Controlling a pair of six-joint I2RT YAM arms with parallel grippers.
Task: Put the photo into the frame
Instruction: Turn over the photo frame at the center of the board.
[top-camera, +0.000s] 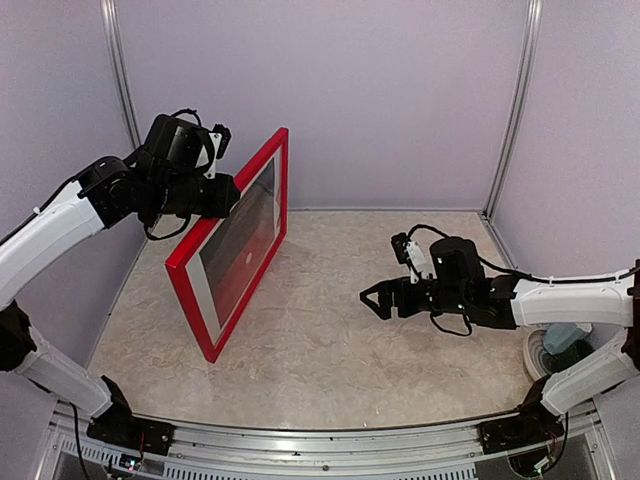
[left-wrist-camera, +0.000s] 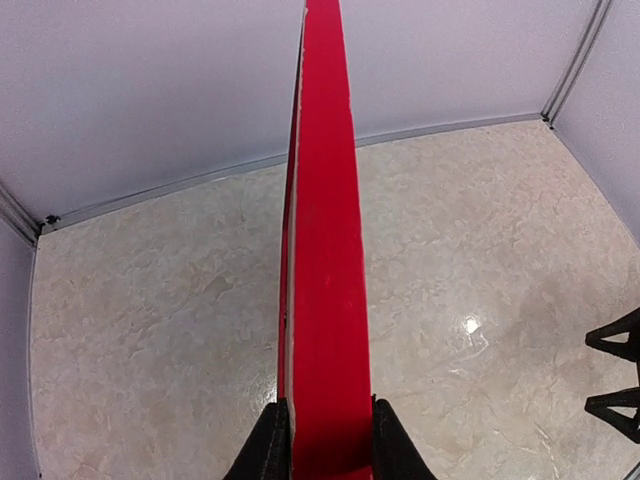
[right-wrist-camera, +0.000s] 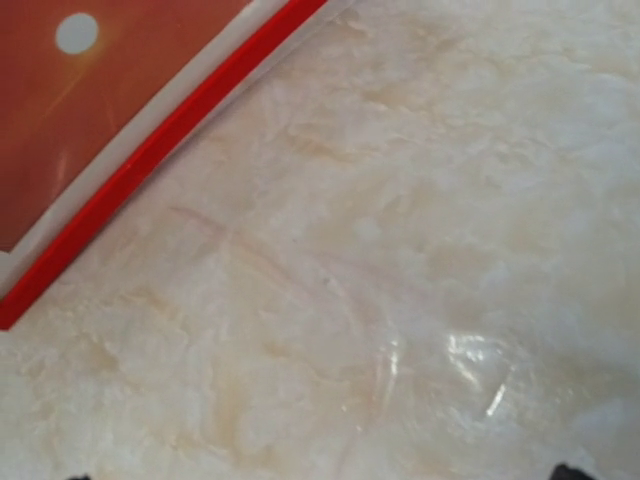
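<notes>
The frame (top-camera: 193, 300) is held up in the air above the pale marbled table (top-camera: 330, 350), over on the left side. It is tipped back so that its red face looks up and to the right. The left gripper (top-camera: 228, 195) has it by the upper edge. From the left wrist you see the two black fingers (left-wrist-camera: 268, 452) pressed on either side of the red rim, clamped onto the frame and steadying it.

The photo (top-camera: 235, 265) sits inside the frame's opening, showing its red sky and small white sun. The upper part of the opening looks dark from where I stand, so I can't tell how squarely the print lies in there. Up close from the right wrist, a thin pale band runs between the print (right-wrist-camera: 120, 110) and the red rim (right-wrist-camera: 150, 160).

The right gripper (top-camera: 372, 300) hangs above the middle of the table, to the right of the frame and well apart from it. Its jaws are spread wide with nothing between them, the tips pointing toward the frame's face.
</notes>
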